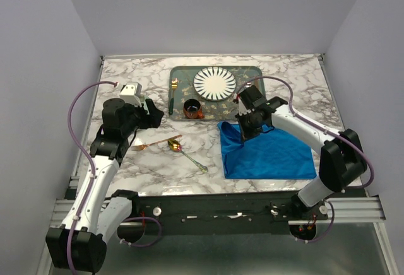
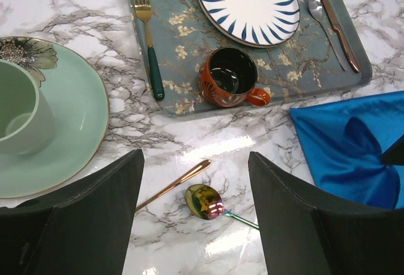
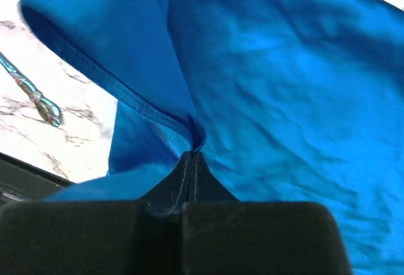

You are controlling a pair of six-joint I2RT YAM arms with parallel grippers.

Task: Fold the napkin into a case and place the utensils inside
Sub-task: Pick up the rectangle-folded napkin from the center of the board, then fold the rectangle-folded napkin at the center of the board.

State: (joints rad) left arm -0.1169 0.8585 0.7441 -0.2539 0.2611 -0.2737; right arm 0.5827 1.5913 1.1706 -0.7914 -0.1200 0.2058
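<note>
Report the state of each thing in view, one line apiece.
napkin, not yet folded, one corner lifted off the table.
right gripper, shut on the napkin's corner.
left gripper, open, holding nothing.
fork, lying flat on the table.
spoon, lying flat beside the fork.
mug, upright on the tray.

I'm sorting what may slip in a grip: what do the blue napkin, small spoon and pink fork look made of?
Napkin: woven cloth, faintly sheeny; stitched hem, soft creases, drape. Spoon: polished metal, probably coated; mirror-like rainbow-gold bowl. Fork: seemingly metal, glossy copper-pink finish; only its slim handle shows close up.
</note>
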